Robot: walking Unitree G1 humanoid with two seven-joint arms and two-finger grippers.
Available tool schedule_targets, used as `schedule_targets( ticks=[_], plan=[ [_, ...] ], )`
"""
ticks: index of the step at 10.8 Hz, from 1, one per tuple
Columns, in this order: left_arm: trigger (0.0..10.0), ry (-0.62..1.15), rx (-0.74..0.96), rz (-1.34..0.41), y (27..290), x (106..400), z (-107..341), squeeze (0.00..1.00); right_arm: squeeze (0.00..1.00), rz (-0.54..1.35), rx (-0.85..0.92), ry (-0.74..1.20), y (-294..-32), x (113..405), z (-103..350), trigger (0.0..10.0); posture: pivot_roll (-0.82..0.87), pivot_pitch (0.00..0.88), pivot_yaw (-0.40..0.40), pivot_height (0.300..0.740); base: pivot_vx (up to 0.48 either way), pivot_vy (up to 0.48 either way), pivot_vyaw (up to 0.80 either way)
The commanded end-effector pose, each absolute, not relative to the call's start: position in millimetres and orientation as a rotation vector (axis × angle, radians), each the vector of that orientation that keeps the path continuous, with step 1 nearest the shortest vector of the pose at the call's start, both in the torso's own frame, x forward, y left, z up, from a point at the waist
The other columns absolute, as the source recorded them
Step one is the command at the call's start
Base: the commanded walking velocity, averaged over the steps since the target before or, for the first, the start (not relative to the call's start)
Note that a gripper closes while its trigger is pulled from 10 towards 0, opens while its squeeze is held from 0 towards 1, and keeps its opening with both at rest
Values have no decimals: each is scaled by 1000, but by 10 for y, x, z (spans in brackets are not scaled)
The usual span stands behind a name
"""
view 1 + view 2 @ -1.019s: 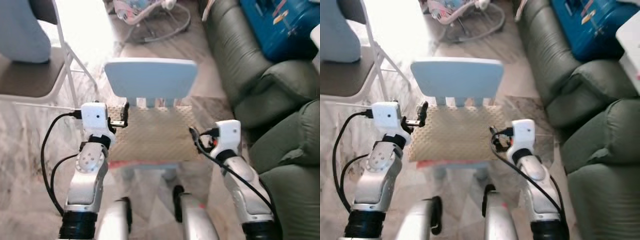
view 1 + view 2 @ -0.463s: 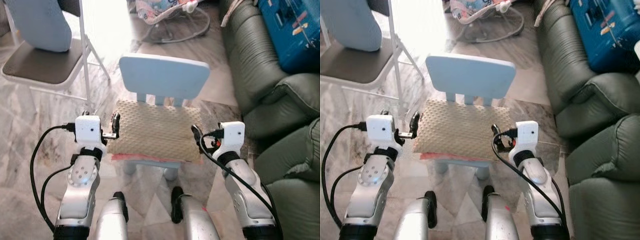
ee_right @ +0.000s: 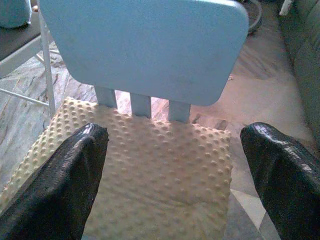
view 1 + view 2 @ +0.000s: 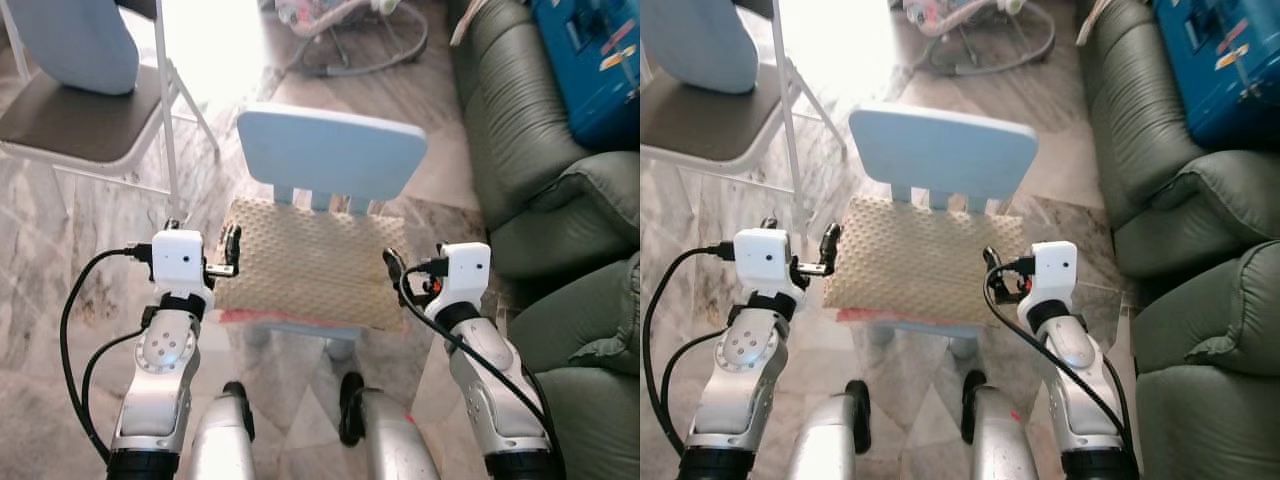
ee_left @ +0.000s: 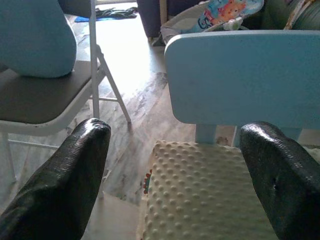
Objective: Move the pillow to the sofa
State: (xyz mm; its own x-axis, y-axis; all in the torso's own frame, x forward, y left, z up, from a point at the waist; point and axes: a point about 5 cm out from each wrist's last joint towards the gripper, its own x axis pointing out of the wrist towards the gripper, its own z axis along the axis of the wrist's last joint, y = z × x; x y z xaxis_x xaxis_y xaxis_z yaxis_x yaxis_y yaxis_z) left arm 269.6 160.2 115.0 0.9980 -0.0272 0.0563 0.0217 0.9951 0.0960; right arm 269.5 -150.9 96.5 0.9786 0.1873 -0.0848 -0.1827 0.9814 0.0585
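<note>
The pillow (image 4: 310, 262) is beige with a bumpy face and a pink underside. It lies flat on the seat of a small light-blue chair (image 4: 330, 150). My left gripper (image 4: 232, 250) hovers at the pillow's left edge, with its black fingers (image 5: 65, 185) spread open and nothing between them. At the right edge my right gripper (image 4: 392, 268) is also open, and its fingers (image 3: 280, 175) frame the pillow (image 3: 150, 160) and the chair back (image 3: 145, 45). The dark green sofa (image 4: 540, 150) runs along the right side.
A folding chair (image 4: 70, 120) with a light-blue cushion (image 4: 75, 40) stands at the back left. A baby bouncer (image 4: 350, 20) sits on the floor behind the small chair. A blue case (image 4: 600, 60) lies on the sofa's far part. Marble floor surrounds the chair.
The whole picture has shifted, so the camera has moved. Both grippers keep the same places at the pillow's sides, and the pillow still lies on the chair.
</note>
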Motion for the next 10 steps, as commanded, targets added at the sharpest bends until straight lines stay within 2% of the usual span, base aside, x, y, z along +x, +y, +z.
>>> schedule_targets(
  ticks=[1,4,6,10],
  plan=[
    [10000,-40,97,-23,1591,2672,1106,0,0,166,54,95,-1553,2666,958,10000,-2,303,-43,685,0,0,0],
    [10000,-41,93,-19,1585,2679,1113,0,0,168,55,94,-1548,2677,958,10000,0,302,-44,625,0,0,0],
    [10000,-41,91,-6,1586,2704,1133,0,0,170,60,91,-1541,2682,963,10000,1,302,-43,600,0,0,0],
    [10000,-37,79,39,1614,2747,1157,0,0,178,61,89,-1538,2706,957,10000,1,289,-42,600,0,0,0]
  ],
)
